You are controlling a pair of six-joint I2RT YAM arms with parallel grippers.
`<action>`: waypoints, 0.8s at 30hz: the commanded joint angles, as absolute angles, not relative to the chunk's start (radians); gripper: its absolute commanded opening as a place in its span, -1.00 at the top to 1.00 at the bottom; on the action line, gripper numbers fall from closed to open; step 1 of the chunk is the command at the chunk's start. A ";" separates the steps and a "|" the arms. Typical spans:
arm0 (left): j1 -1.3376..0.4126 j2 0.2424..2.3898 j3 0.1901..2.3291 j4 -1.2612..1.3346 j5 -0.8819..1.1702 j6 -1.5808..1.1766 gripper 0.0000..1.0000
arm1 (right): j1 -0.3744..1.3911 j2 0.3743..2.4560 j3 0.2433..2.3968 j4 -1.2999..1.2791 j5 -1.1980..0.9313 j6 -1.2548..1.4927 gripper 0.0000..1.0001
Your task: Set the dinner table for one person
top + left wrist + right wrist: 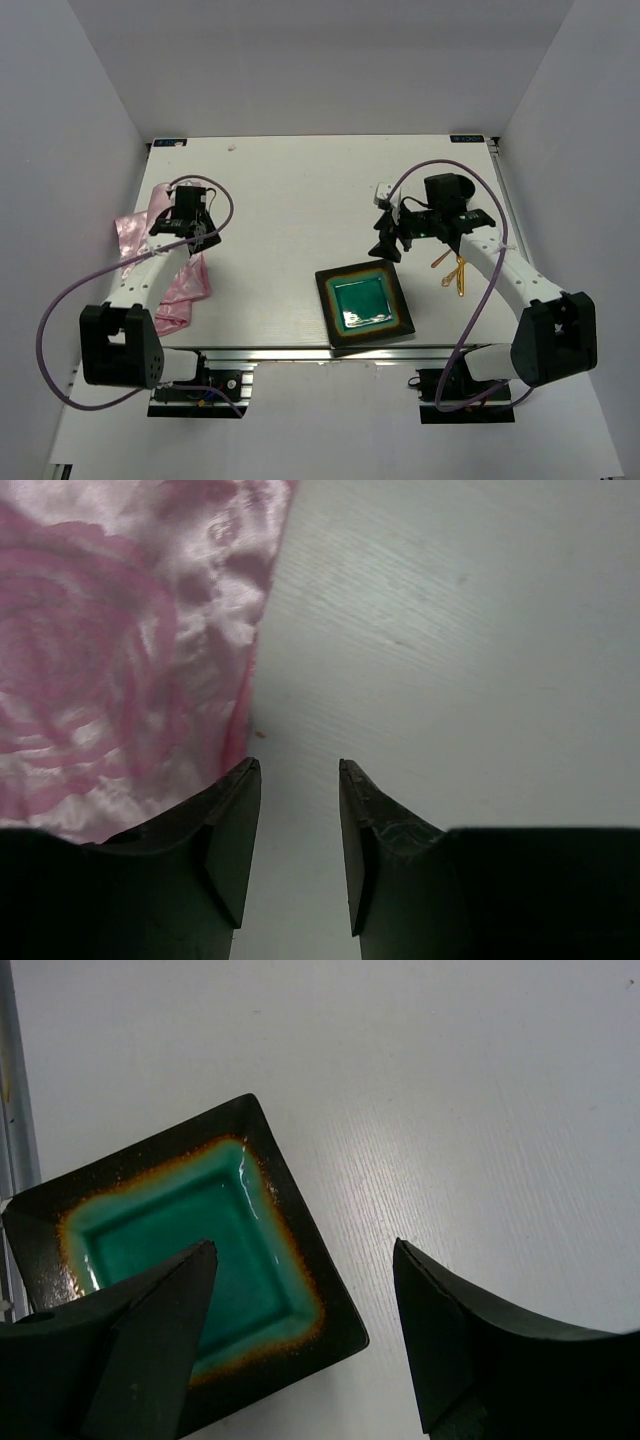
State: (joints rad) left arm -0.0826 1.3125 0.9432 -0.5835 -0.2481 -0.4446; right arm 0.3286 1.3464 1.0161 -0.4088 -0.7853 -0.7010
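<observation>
On the rig, biggest first: one white worktop (290,190), metal rail along the near edge. It was the dinner table of the task and filled most of the top view. I judged it rigid, heavy and fixed. There was nothing on it to grip, since it only received items. Its surface looked smooth, so things would likely slide on it.

Two arms, one each side.

One pink placemat (135,235) lay bunched near the left edge. It looked soft, shiny and probably slippery, so I'd pinch it at a free edge or corner.

One square plate (200,1230), with a black rim and teal glazed centre, lay flat close to the front rail, right of centre. It was likely fragile and slick, so I'd take it by the rim.

Left hand (300,770): fingers a narrow gap apart with nothing between them, over bare worktop just beside the placemat's edge.

Right hand (300,1250): spread wide and empty, above the worktop, with one finger overlapping the plate in its wrist view.

Gold utensils (458,272): at least two, right of the plate and partly under the right arm. Type and exact count couldn't be told.
</observation>
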 commanded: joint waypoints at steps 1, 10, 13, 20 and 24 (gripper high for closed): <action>-0.086 1.364 0.994 -0.709 -0.417 -0.440 0.05 | 0.333 1.364 1.014 -0.313 -0.769 -0.638 -0.54; -0.084 1.505 0.989 -0.727 -0.471 -0.425 0.01 | 0.333 1.394 1.002 -0.287 -0.750 -0.609 -0.58; -0.086 1.523 0.973 -0.709 -0.463 -0.417 0.01 | 0.333 1.402 1.000 -0.285 -0.747 -0.601 -0.59; -0.084 1.578 0.962 -0.661 -0.414 -0.402 0.04 | 0.333 1.404 0.992 -0.282 -0.741 -0.588 -0.59; -0.084 1.609 0.953 -0.649 -0.397 -0.400 0.04 | 0.333 1.404 0.994 -0.287 -0.738 -0.586 -0.60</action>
State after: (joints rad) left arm -0.0826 1.6039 0.9672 -0.6746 -0.4187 -0.4095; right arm 0.3305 1.4033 0.9985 -0.3107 -0.7349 -0.5995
